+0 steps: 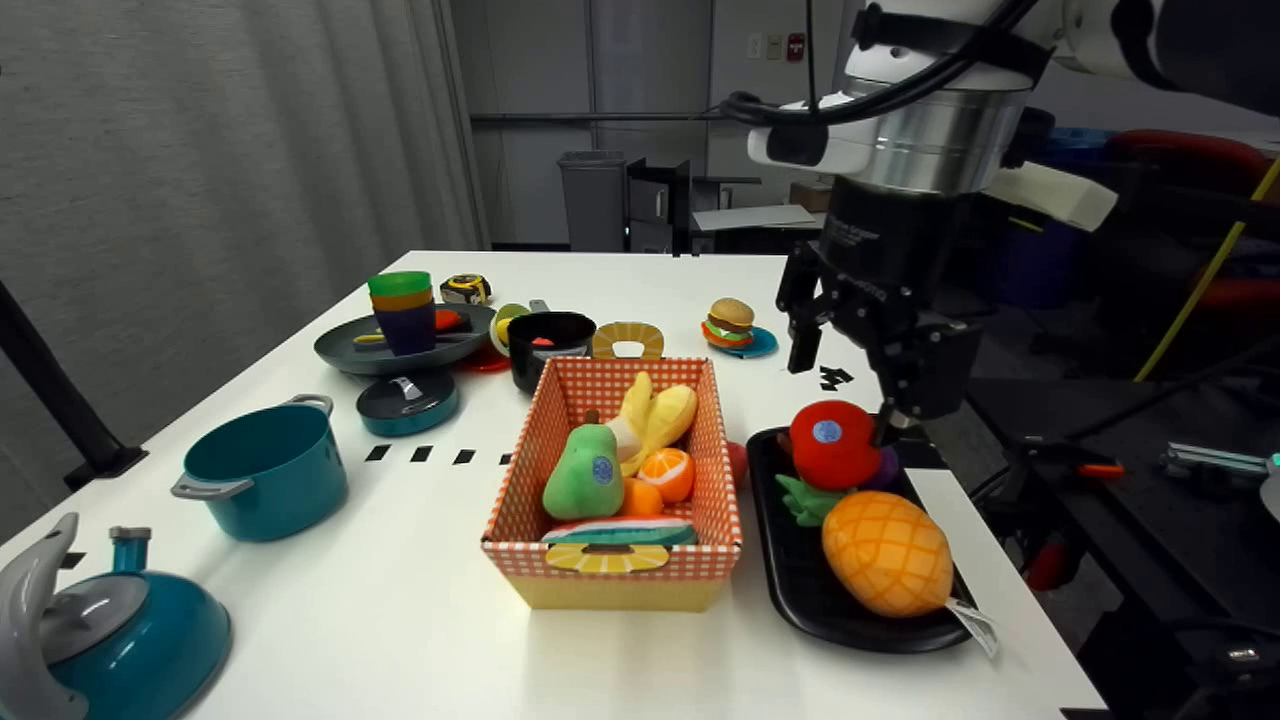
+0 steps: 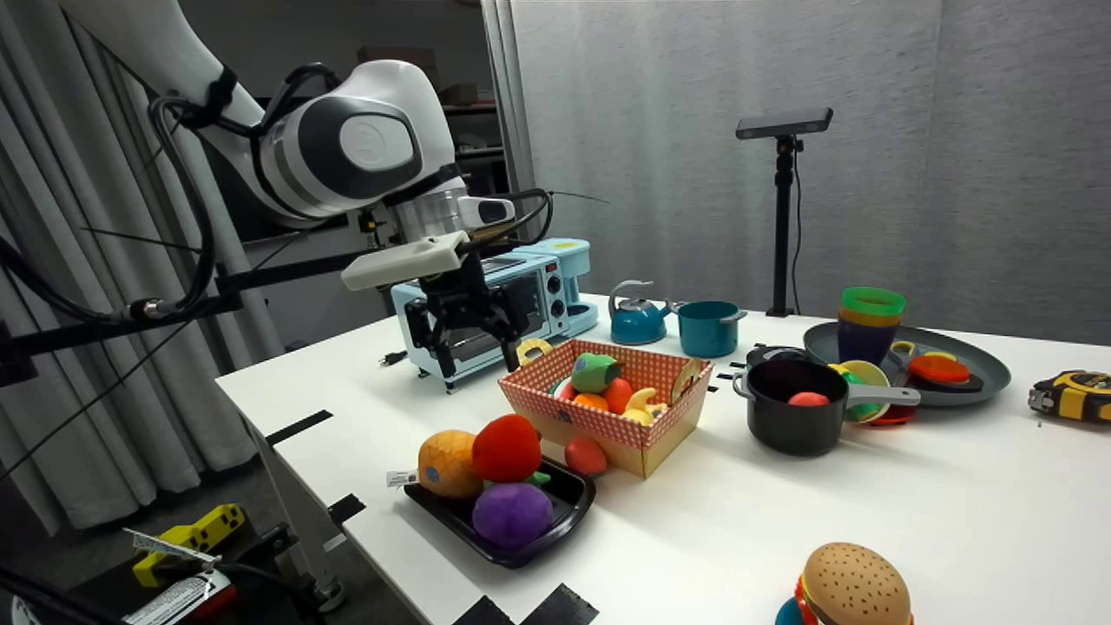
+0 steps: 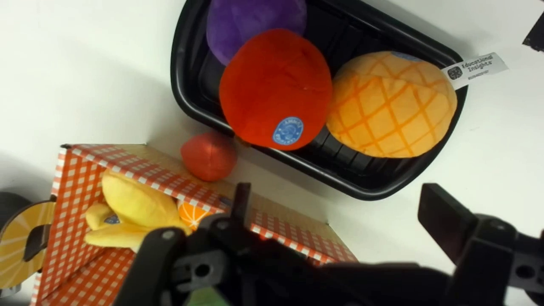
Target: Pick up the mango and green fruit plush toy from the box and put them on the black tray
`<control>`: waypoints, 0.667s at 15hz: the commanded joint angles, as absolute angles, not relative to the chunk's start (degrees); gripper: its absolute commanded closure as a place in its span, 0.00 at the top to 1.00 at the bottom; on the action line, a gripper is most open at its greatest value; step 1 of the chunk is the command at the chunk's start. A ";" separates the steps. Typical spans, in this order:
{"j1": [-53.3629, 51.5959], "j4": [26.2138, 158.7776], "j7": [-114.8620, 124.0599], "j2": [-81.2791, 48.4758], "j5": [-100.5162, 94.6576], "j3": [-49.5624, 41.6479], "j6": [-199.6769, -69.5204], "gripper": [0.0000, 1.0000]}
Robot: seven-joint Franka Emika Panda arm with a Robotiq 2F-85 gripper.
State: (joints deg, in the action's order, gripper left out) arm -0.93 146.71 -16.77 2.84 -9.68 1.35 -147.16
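Note:
The green fruit plush toy (image 1: 585, 475) lies in the chequered box (image 1: 620, 592) with a banana, orange pieces and a watermelon slice. It also shows in an exterior view (image 2: 594, 375); in the wrist view only a sliver (image 3: 206, 298) shows behind the gripper. I cannot tell which fruit is the mango. The black tray (image 3: 367, 194) beside the box holds a red round fruit (image 3: 276, 89), an orange textured fruit (image 3: 393, 106) and a purple fruit (image 3: 250, 21). My gripper (image 1: 846, 390) is open and empty, raised above the table; its fingers (image 3: 339, 204) span the box's edge and the table beside it.
A red fruit (image 3: 208, 155) lies on the table between box and tray. A black pot (image 2: 798, 417), teal pot (image 1: 265, 475), kettle (image 1: 130, 630) and toy burger (image 1: 730, 322) stand around. A light-blue toaster oven (image 2: 547, 286) stands behind the box in an exterior view.

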 commanded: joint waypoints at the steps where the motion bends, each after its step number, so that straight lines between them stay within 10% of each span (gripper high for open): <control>1: -0.31 144.93 -13.96 4.08 -10.93 0.61 -144.87 1.00; 10: -0.40 132.35 -10.66 -1.96 -6.34 -0.08 -138.66 1.00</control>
